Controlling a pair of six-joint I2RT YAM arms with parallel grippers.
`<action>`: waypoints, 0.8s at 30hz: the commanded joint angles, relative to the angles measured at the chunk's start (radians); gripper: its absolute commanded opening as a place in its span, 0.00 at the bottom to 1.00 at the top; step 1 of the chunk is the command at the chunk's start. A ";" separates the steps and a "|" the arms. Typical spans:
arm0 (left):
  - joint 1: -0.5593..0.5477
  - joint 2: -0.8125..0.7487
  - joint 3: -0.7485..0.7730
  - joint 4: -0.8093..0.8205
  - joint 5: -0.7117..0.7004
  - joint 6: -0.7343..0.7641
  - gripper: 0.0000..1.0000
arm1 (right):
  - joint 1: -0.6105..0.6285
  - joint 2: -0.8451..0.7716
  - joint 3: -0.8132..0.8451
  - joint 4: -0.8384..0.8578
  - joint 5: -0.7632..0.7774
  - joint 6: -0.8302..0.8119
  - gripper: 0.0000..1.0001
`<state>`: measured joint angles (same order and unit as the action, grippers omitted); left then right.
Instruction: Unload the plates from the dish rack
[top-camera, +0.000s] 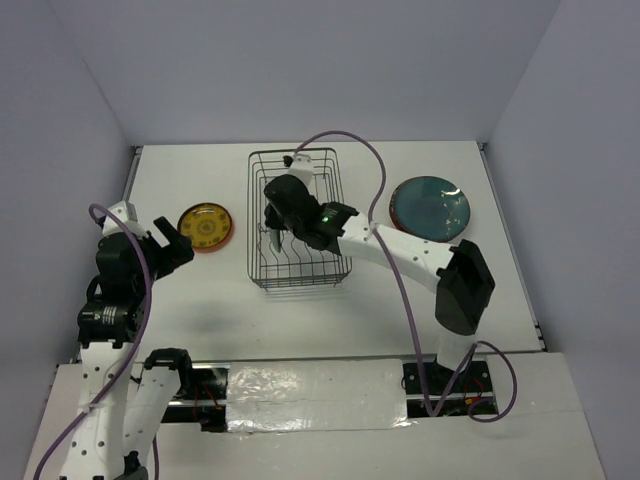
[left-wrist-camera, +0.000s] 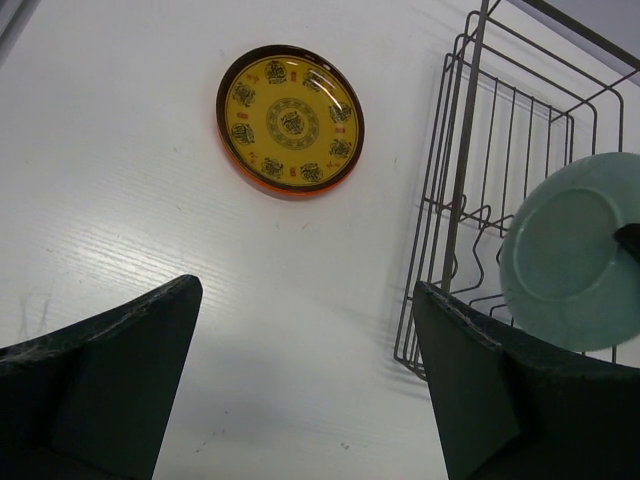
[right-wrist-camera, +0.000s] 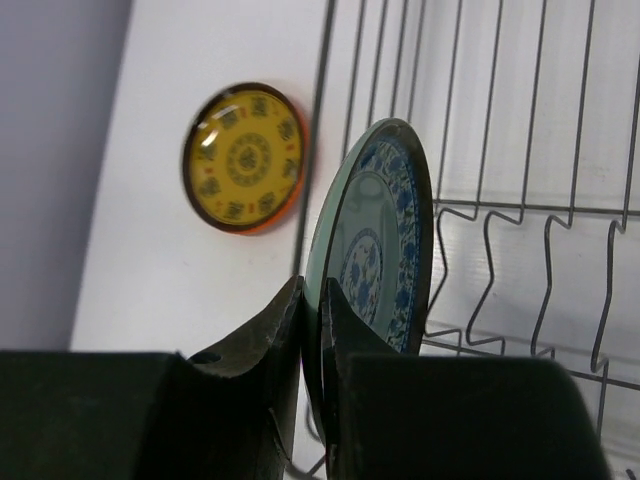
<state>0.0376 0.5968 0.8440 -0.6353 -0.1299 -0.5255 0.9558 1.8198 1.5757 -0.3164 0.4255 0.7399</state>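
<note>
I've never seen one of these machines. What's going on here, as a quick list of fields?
Right hand: shut on the rim of a blue-patterned plate, upright in the dish rack
Left hand: open, empty, above the table
On the table: yellow plate left of the rack; teal plate right of it
Other plates in rack: none visible
</note>
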 joint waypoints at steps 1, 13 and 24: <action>-0.004 0.021 0.020 0.022 -0.013 0.010 1.00 | 0.001 -0.118 0.020 0.043 -0.004 -0.040 0.04; -0.002 0.070 0.269 -0.101 0.229 -0.327 0.99 | 0.156 -0.390 -0.075 0.039 -0.212 -0.907 0.00; -0.002 -0.071 0.121 0.171 0.650 -0.584 0.98 | 0.549 -0.413 -0.396 0.324 0.509 -1.502 0.00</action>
<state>0.0372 0.5335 0.9440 -0.5316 0.4179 -1.0668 1.4891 1.4128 1.1751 -0.1783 0.7113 -0.5285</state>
